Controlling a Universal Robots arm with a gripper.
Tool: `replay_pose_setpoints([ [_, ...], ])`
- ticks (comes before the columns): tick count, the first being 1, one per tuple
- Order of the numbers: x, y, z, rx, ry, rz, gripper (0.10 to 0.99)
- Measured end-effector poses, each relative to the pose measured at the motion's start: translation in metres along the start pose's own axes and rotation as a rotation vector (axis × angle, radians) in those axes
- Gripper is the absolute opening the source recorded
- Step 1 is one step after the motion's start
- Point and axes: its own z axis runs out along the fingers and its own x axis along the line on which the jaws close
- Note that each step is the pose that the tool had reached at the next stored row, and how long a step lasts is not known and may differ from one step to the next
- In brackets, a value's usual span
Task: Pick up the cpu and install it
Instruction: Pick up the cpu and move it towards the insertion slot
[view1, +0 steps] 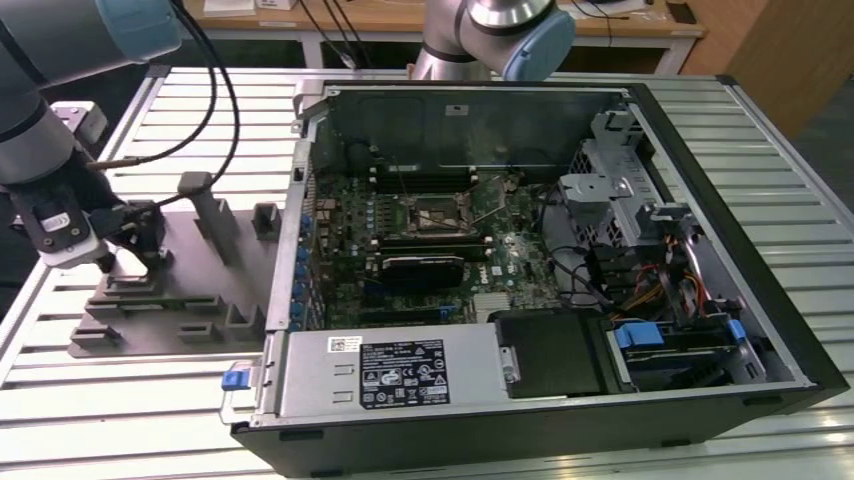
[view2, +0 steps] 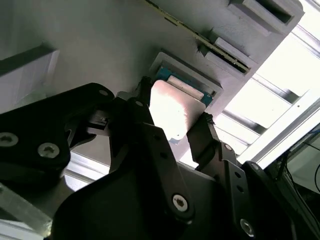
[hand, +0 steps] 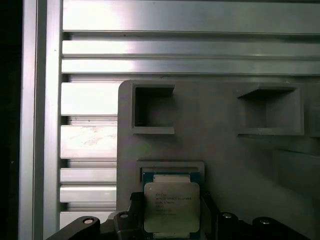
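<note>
At the exterior view's left, the black gripper (view1: 127, 250) pinches the flat square silvery cpu (hand: 171, 205) over a matte grey fixture (view1: 200, 300).

The exterior camera is looking down at a slant, from high and far, over the open computer case (view1: 441, 125) and the grey fixture (view1: 200, 290) at the exterior view's left. My first wrist camera is facing straight down on this fixture (hand: 220, 150), close. My second is peering slantwise past my fingers (view2: 145, 130), very near, perhaps from behind them. Both wrist views are sharing the cpu (hand: 171, 207) (view2: 175, 110).
</note>
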Motion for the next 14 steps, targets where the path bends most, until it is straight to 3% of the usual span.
replay_pose_setpoints([
  [14,-0.0007,0.0013,-0.0316,0.0,-0.0014,0.0,0.541],
])
